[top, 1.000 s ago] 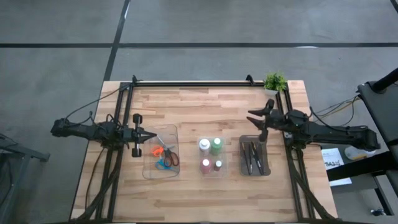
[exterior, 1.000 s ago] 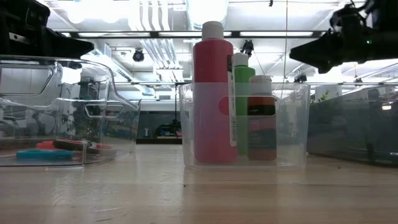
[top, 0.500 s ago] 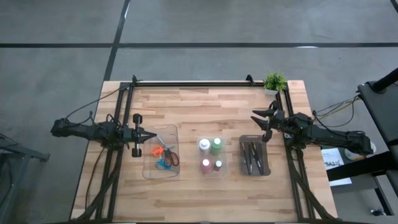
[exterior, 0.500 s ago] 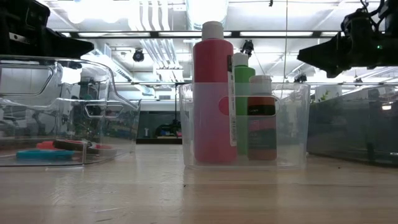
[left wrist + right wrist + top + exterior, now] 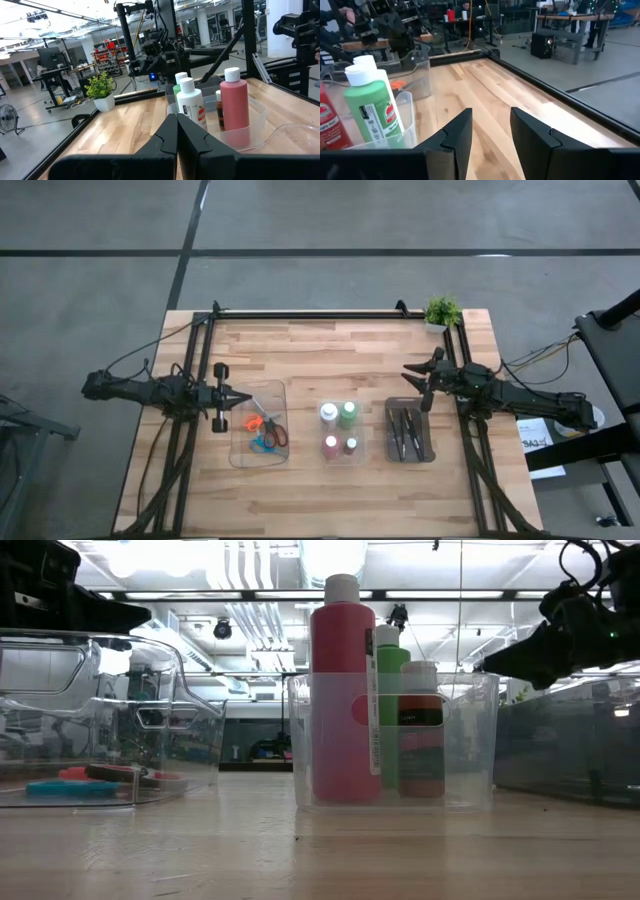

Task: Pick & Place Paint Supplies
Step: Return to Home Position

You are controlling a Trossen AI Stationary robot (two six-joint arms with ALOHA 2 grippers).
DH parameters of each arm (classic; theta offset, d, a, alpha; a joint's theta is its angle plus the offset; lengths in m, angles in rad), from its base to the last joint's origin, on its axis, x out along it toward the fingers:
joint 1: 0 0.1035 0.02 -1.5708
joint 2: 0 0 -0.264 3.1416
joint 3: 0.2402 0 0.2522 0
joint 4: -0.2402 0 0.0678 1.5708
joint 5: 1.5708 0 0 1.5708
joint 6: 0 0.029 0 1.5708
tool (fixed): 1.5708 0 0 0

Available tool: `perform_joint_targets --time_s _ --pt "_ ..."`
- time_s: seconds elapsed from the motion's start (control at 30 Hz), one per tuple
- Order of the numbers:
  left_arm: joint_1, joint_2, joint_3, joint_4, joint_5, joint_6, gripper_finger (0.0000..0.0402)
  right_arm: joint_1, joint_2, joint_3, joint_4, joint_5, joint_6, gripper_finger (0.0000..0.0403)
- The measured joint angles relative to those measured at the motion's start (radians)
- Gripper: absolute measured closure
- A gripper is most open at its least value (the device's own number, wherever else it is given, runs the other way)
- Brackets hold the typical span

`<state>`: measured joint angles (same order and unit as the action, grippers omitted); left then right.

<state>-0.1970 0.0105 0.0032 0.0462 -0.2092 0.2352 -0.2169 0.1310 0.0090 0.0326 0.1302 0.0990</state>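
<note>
Four paint bottles (image 5: 338,429) stand upright in a small clear tray (image 5: 470,740) at the table's middle: red (image 5: 343,690), green (image 5: 392,658), brownish (image 5: 421,735) and white (image 5: 191,102). Scissors (image 5: 264,430) with orange, red and blue handles lie in a larger clear tray (image 5: 240,450) to the left. Dark paintbrushes (image 5: 405,430) lie in a dark grey tray (image 5: 431,442) to the right. My left gripper (image 5: 246,398) is shut and level, above the scissors tray's left rim. My right gripper (image 5: 415,387) is open and level, above the brush tray's far end, with nothing between its fingers (image 5: 530,132).
A small green potted plant (image 5: 442,312) stands at the table's far right corner. Black frame rails (image 5: 300,314) run along the far edge and down both sides. Bare wood lies along the far half and the near strip of the table (image 5: 330,500).
My right gripper has sunk lower above the brush tray's far end and drawn a little back toward the table's right edge, its fingers still apart. My left gripper and all the supplies have kept still.
</note>
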Motion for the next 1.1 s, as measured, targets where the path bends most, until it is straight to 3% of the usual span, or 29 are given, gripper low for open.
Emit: perform_joint_targets --time_s 1.1 --pt "0.0 0.0 0.0 0.0 0.0 0.0 0.0401 0.0 0.01 0.0 -0.004 -0.006 0.003 0.0272"
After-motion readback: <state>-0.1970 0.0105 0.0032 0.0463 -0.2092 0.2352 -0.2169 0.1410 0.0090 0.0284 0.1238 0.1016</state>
